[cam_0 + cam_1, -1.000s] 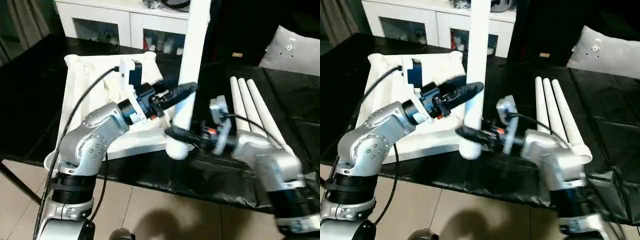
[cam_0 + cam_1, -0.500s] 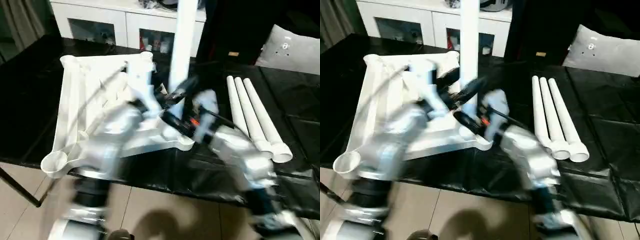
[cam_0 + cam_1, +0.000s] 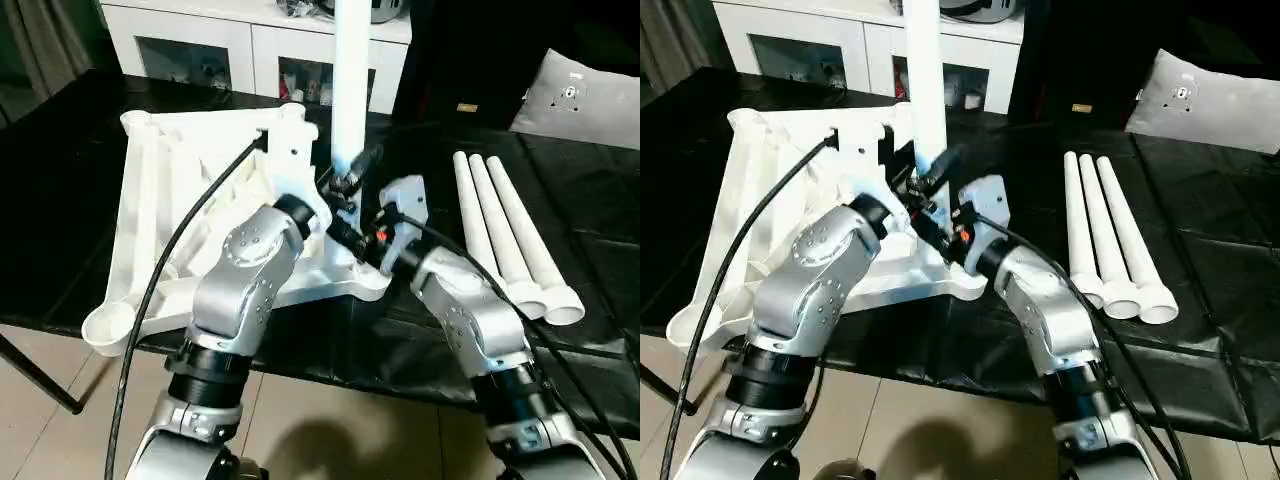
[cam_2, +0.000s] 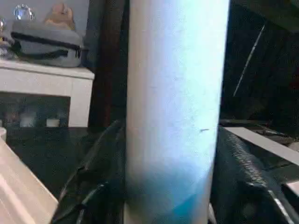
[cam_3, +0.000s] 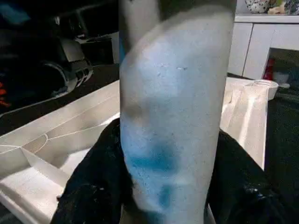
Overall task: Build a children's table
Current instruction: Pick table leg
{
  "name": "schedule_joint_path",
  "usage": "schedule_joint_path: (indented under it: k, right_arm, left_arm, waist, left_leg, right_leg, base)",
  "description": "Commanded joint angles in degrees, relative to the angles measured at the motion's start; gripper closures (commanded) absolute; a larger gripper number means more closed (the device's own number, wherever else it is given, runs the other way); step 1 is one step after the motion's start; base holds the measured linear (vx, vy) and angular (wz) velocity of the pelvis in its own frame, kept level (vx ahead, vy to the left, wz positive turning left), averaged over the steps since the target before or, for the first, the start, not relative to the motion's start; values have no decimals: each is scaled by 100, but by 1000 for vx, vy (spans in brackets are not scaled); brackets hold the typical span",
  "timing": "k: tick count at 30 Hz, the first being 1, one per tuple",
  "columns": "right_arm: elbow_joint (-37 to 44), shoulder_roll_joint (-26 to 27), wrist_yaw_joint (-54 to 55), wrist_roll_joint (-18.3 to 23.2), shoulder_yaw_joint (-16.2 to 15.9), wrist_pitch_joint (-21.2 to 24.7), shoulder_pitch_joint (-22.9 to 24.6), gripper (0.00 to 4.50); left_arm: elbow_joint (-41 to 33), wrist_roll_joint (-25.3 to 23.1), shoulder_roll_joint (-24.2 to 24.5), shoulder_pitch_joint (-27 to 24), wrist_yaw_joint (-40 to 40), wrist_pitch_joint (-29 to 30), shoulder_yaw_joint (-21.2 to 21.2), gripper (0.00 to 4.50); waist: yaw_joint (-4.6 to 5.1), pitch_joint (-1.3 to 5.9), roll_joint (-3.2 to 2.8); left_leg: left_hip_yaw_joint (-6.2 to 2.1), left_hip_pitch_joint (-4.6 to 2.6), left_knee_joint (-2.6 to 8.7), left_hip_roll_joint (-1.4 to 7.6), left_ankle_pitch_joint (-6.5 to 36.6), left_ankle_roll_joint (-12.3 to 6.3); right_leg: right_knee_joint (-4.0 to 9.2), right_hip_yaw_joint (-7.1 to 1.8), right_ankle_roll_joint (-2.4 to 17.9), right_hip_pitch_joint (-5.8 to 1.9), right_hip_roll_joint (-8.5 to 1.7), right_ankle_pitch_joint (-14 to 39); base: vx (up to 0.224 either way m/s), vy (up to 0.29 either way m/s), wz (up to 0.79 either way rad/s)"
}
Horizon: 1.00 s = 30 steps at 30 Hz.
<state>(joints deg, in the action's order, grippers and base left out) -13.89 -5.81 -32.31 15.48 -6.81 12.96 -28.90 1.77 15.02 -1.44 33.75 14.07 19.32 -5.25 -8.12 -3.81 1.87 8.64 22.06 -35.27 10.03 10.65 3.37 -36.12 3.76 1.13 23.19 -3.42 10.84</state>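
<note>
Both silver forearms are seen bent inward over the black-covered table [image 3: 60, 250], meeting at the near right corner of the inverted white tabletop [image 3: 170, 215], whose ribbed underside faces up. The left arm is raised from the lower left with its wrist angled toward the centre; the right arm is brought in from the lower right, its wrist turned toward the left one. An upright white leg [image 3: 350, 90] is held between them, its lower end set at the corner of the tabletop and its upper part running out of the top of the head views. The left gripper [image 3: 345, 180] is closed about the leg low down, its black fingers [image 4: 88, 182] pressed to either side of the shaft in the left wrist view. The right gripper [image 3: 350, 238] is likewise clamped on the leg just below, its dark fingers [image 5: 93, 186] flanking the shaft. Three spare legs [image 3: 510, 235] lie side by side on the table to the right, well apart from the tabletop. A white cabinet [image 3: 200, 45] with glass doors stands behind.
</note>
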Motion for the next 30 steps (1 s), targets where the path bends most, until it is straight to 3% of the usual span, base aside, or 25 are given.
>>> schedule_joint_path:
  k: [1,6,9,12,13,15,16,18,19,21,22,23,25,30]
  right_arm:
    - [-4,-12,11,-17,123,-84,-34,259]
    - [-53,-44,35,-128,26,-77,-37,259]
    - [-76,-15,91,-59,88,64,-60,259]
    - [43,-27,-75,121,132,241,-30,259]
    - [120,-50,-195,270,208,306,-9,203]
    - [162,-62,-263,355,250,338,1,189]
    - [232,-98,-368,487,314,399,19,183]
    - [360,-217,-626,721,401,521,66,155]
    - [513,-471,-991,1028,504,861,131,148]
    - [588,-598,-1174,1193,573,1023,167,145]
    - [724,-795,-1479,1483,696,1293,233,137]
    - [854,-993,-1819,1805,829,1568,293,123]
    - [911,-1100,-2002,1978,923,1660,325,105]
    - [1086,-1423,-2393,2652,1313,2058,434,61]
  left_arm:
    - [47,-109,31,81,-124,-79,54,248]
    - [68,-51,26,77,-85,-42,88,262]
    - [85,32,-6,82,-59,10,181,262]
    - [130,91,-6,99,-55,72,242,262]
    - [152,207,-17,122,-36,136,322,262]
    - [157,283,-28,133,-25,176,371,262]
    - [151,458,-63,146,-3,255,485,262]
    - [112,789,-97,148,146,370,654,264]
    - [14,1145,-70,118,402,640,740,264]
    - [-28,1308,-49,98,524,778,772,264]
    - [-58,1549,-1,75,692,991,840,264]
    - [-61,1799,47,72,835,1229,923,264]
    - [-57,1925,81,75,924,1361,955,264]
    - [-263,2519,276,21,1411,1958,990,264]
  waist:
    - [9,432,6]
    - [-4,434,6]
    - [-4,433,-41]
    - [9,430,-35]
    - [2,432,-61]
    - [1,437,-48]
    - [-14,443,-85]
    - [-7,441,-52]
    - [-23,437,-99]
    - [-48,436,-85]
    - [-62,440,-84]
    - [-92,440,-123]
    - [-104,442,-87]
    - [-137,444,-99]
  left_leg:
    - [-61,-73,457,301,786,43]
    - [-58,-70,452,298,742,27]
    - [-65,-77,455,299,827,63]
    - [-69,-78,466,301,916,83]
    - [-74,-82,465,301,948,94]
    - [-72,-82,464,302,938,88]
    - [-85,-81,461,307,918,97]
    - [-69,-78,450,296,910,62]
    - [-69,-88,439,289,893,30]
    - [-63,-101,435,295,883,-13]
    - [-64,-85,432,291,860,-33]
    - [-66,-87,420,286,879,-69]
    - [-64,-72,417,290,843,-115]
    - [-66,-77,412,293,843,-99]
  right_leg:
    - [413,-305,852,-325,-512,776]
    - [403,-303,896,-330,-514,674]
    - [412,-306,901,-325,-517,733]
    - [418,-304,907,-327,-506,746]
    - [416,-305,912,-327,-507,731]
    - [407,-303,949,-335,-505,649]
    - [394,-299,970,-337,-517,598]
    - [391,-301,1020,-353,-510,494]
    - [390,-297,1067,-361,-493,422]
    - [390,-302,1104,-348,-491,377]
    - [388,-297,1119,-361,-494,389]
    - [387,-293,1152,-368,-500,481]
    - [409,-292,1152,-366,-504,528]
    - [430,-280,1132,-352,-508,866]
  base:
    - [0,0,0]
    - [0,0,0]
    - [0,0,0]
    - [0,0,0]
    - [0,0,0]
    - [0,0,0]
    - [0,0,0]
    - [0,0,0]
    - [0,0,0]
    - [0,0,0]
    - [0,0,0]
    - [0,0,0]
    - [0,0,0]
    - [0,0,0]
